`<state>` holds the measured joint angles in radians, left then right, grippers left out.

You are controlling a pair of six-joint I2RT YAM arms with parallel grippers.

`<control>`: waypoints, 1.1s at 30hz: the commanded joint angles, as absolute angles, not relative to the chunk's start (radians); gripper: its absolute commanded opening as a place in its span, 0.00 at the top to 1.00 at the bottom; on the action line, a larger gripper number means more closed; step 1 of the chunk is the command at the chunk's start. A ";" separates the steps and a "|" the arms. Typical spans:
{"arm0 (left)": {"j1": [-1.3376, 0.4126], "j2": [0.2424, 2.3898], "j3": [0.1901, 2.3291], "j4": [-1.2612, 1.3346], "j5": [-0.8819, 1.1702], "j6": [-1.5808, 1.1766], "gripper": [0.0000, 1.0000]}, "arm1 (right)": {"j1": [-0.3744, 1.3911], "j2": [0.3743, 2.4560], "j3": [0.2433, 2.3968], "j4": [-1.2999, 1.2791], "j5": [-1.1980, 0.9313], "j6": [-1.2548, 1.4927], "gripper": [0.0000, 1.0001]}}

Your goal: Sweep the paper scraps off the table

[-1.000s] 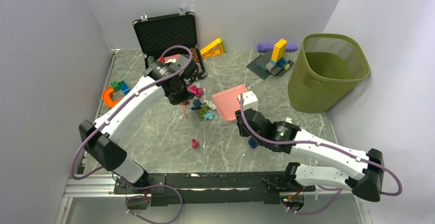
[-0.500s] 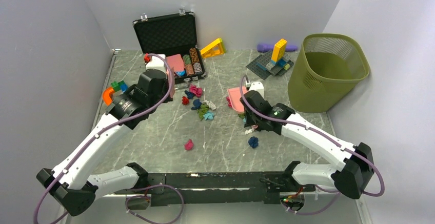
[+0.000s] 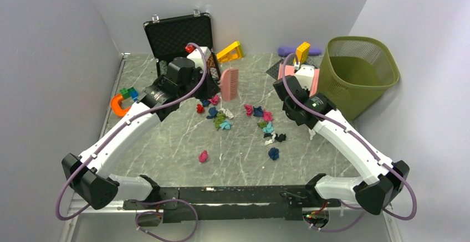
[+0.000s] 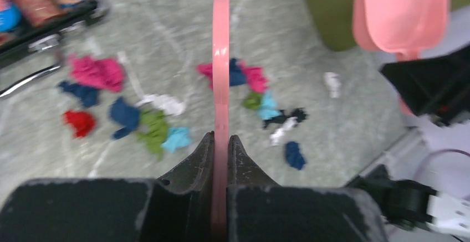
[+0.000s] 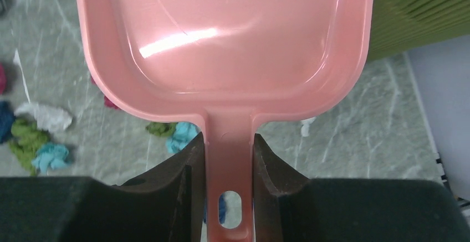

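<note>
Paper scraps lie in two loose groups mid-table, one on the left (image 3: 219, 114) and one on the right (image 3: 267, 127). Single wads sit nearer me, one magenta (image 3: 203, 156) and one blue (image 3: 273, 153). My left gripper (image 4: 221, 138) is shut on a pink brush (image 3: 229, 84), seen edge-on (image 4: 221, 59) and held off the table beside the case. My right gripper (image 5: 226, 142) is shut on the handle of a pink dustpan (image 5: 221, 37), raised beside the green bin (image 3: 354, 76). The pan's inside looks bare. Scraps (image 5: 183, 134) show on the table below it.
An open black case (image 3: 180, 37) with poker chips stands at the back left, a yellow wedge (image 3: 230, 51) beside it. Building blocks on a grey plate (image 3: 295, 65) and a purple object (image 3: 288, 50) are at the back. An orange horseshoe piece (image 3: 117, 104) lies at the left edge.
Both arms rose and swung toward the back. The brush left the scrap pile for the case; the dustpan lifted off the table toward the bin, and scraps now lie where it was.
</note>
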<state>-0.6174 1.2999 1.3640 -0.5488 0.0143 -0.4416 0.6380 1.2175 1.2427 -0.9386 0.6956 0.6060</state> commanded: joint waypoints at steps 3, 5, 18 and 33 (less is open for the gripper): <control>-0.625 1.344 1.286 -0.159 0.387 -0.667 1.00 | 0.618 1.119 1.324 -0.983 0.884 0.648 1.00; -0.638 1.398 1.276 -0.085 0.465 -0.719 1.00 | 0.618 1.076 1.341 -0.951 0.881 0.630 1.00; -0.853 1.852 1.450 0.252 0.590 -0.965 1.00 | 0.614 0.914 1.327 -0.879 0.925 0.580 1.00; -1.008 2.440 2.097 -0.122 0.371 -1.050 1.00 | 0.612 0.866 1.277 -0.877 0.899 0.597 1.00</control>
